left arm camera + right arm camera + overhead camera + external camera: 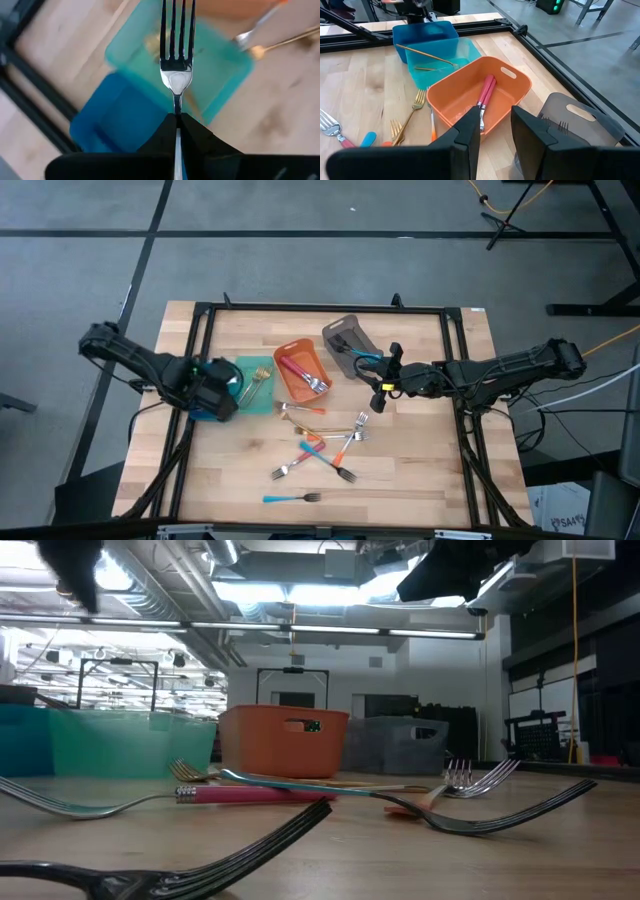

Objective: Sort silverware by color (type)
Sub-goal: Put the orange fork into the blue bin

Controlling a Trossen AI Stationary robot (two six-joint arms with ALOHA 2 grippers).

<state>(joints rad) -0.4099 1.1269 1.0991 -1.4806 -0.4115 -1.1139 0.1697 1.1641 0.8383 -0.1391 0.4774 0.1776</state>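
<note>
The left gripper (177, 120) is clamped on the neck of a fork (176, 55), tines pointing away from the arm, above the blue bin (117, 120) and the teal bin (220, 65) at the table's left. Inside the teal bin lie gold-handled forks (427, 59).

The right gripper (492, 125) hangs with its fingers parted and nothing between them, over the gap between the orange bin (455, 97) and the grey bin (580, 117) at the far middle of the table (420, 470). A red-handled utensil (485, 95) rests in the orange bin.

The rest of the silverware lies loose on the wood nearer the front: a gold fork (300, 409) just in front of the orange bin, a crossed cluster of blue-, orange- and red-handled forks (325, 450) at the centre, and one blue-handled fork (290, 498) alone close to the near edge. From table height, a pink-handled fork (250, 795) lies flat in front of the bins.

Bare wood stays open along the table's right side and near-left corner, well apart from the black frame (200, 330) that borders the work area.
</note>
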